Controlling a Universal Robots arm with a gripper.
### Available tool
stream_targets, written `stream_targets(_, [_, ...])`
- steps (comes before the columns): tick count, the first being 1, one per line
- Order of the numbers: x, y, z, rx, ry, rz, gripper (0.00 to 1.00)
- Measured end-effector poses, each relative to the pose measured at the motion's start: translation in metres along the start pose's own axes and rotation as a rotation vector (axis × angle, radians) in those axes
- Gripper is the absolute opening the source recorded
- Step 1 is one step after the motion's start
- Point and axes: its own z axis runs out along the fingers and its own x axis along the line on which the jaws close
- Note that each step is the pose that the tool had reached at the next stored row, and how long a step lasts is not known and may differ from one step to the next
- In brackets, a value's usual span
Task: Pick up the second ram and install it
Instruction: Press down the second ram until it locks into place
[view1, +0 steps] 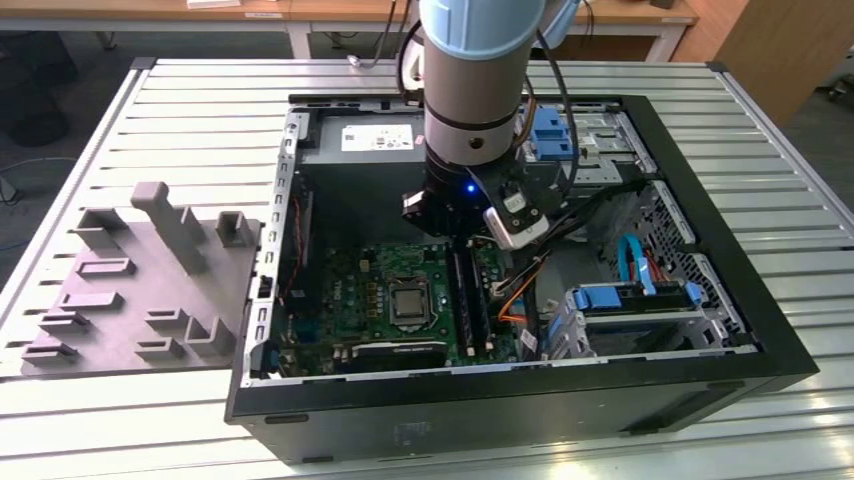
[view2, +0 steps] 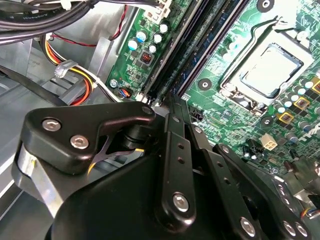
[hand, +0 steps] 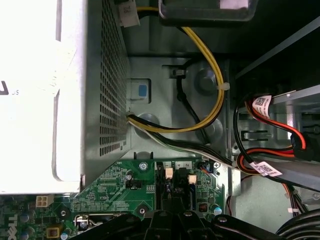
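My gripper (view1: 461, 240) hangs inside the open computer case (view1: 747, 330), low over the far end of the long black memory slots (view1: 467, 300) on the green board (view1: 380, 265). In the second wrist view its fingers (view2: 170, 107) are shut, tips together at the end of the slots. A thin dark-blue stick, the second ram (view2: 197, 47), stands on edge in the slots and runs away from the fingertips. I cannot tell whether the fingers clamp it or only touch it. In the first wrist view the gripper (hand: 170, 216) sits just before the slots' white latches (hand: 168, 173).
The processor socket (view2: 270, 70) lies beside the slots. Bundled cables (view2: 75, 80) and a drive cage (view1: 641, 305) crowd the other side. The power supply box (hand: 30, 100) stands ahead with yellow wires (hand: 210, 110). A grey fixture tray (view1: 134, 290) lies on the slatted table outside the case.
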Motion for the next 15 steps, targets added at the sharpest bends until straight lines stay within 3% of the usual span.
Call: stream_targets(15, [0.0002, -0.0003, 0.003, 0.0003, 0.0001, 0.0, 0.11])
